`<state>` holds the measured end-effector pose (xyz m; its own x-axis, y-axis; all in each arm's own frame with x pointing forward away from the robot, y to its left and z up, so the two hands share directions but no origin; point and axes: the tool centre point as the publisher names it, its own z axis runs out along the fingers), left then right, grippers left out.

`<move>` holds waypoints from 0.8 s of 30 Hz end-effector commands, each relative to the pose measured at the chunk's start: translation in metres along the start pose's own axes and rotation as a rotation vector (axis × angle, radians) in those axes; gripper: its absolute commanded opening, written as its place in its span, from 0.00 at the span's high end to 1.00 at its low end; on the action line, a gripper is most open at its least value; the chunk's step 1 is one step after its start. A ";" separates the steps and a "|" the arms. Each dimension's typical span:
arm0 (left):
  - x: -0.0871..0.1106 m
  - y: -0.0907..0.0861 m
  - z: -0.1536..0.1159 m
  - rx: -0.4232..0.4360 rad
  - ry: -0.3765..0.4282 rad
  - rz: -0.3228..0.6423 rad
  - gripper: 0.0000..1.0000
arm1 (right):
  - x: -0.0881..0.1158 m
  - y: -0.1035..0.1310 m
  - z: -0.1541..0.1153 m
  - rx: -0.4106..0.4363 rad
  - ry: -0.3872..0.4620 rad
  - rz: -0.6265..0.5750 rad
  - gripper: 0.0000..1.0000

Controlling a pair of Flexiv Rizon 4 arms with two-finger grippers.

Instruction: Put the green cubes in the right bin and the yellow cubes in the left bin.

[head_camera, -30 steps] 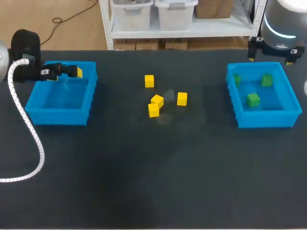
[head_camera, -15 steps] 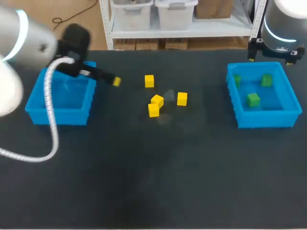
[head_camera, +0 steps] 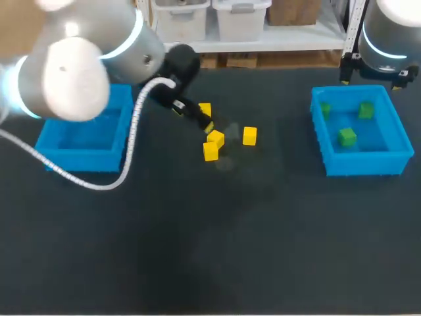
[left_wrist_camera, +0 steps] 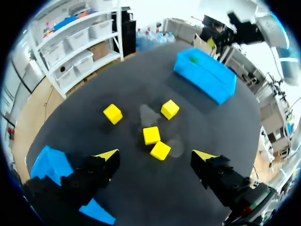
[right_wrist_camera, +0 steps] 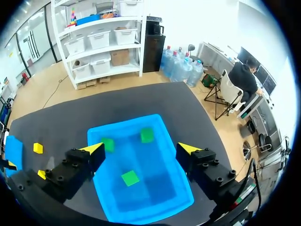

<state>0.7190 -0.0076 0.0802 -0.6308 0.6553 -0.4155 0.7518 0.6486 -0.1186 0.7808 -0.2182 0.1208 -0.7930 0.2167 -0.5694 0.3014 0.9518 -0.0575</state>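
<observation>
Several yellow cubes lie in a loose cluster mid-table: one (head_camera: 249,135) to the right, two touching ones (head_camera: 216,139) in the middle, and one (head_camera: 204,108) partly behind my left gripper (head_camera: 205,124). That gripper hangs open just above the cluster; its wrist view shows the cubes (left_wrist_camera: 151,135) ahead of and between its spread fingers (left_wrist_camera: 107,156), none touched. The right bin (head_camera: 329,148) holds three green cubes (head_camera: 347,137). My right gripper (right_wrist_camera: 141,149) stands open and empty above this bin (right_wrist_camera: 127,123), looking down on the green cubes (right_wrist_camera: 130,178). The left bin (head_camera: 79,158) is partly hidden by my left arm.
My left arm and its white cable (head_camera: 125,164) arch over the left bin and the table's left half. Part of the left bin (left_wrist_camera: 51,162) shows beside the left gripper. The right bin (left_wrist_camera: 204,75) lies well to the right of the cluster.
My left arm has swung from over the left bin rightward to the yellow cube cluster, gripper open and empty throughout. The right arm and the cubes have stayed put.
</observation>
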 end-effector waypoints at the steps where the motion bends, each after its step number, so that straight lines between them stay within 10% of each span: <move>1: -0.005 -0.002 0.025 0.007 0.161 0.021 0.00 | 0.002 -0.001 -0.001 -0.001 -0.007 0.002 0.00; 24: -0.015 0.007 0.081 -0.046 0.237 -0.253 0.00 | 0.002 -0.001 -0.001 -0.001 -0.007 0.002 0.00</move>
<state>0.7414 -0.0325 0.0197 -0.8244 0.5283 -0.2030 0.5610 0.8103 -0.1692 0.7807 -0.2183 0.1208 -0.7927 0.2167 -0.5698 0.3015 0.9517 -0.0575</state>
